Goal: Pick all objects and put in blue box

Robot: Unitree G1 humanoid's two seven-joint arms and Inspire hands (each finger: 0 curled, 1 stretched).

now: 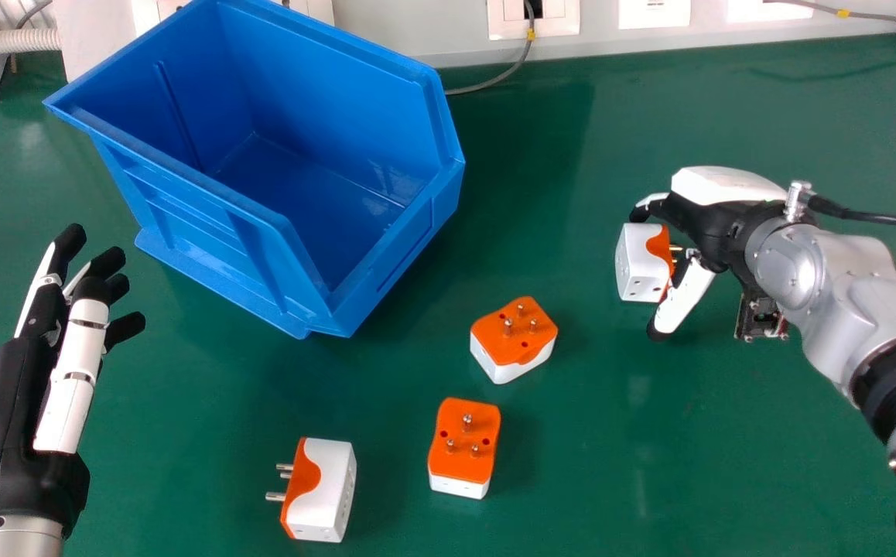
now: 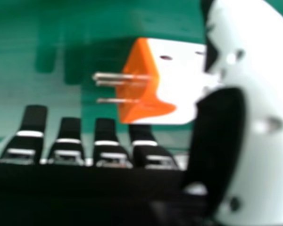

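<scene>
My right hand [image 1: 699, 220] is over the table at the right, open around a white and orange plug adapter [image 1: 640, 261] whose prongs point towards the palm. In the right hand view, that adapter [image 2: 172, 77] lies between my right hand's fingers [image 2: 106, 141] and thumb; whether they press on it I cannot tell. Three more adapters rest on the green table: one [image 1: 514, 333] and another [image 1: 463, 445] with prongs up, and a third [image 1: 328, 491] on its side. The blue box [image 1: 216, 205] stands at the back left. My left hand [image 1: 34, 363] is open at the left edge.
White wall sockets [image 1: 533, 19] and a grey cable [image 1: 494, 79] line the back. A black cable [image 1: 881, 219] runs from my right wrist. Green tabletop [image 1: 695, 464] spreads between the loose adapters and my right forearm.
</scene>
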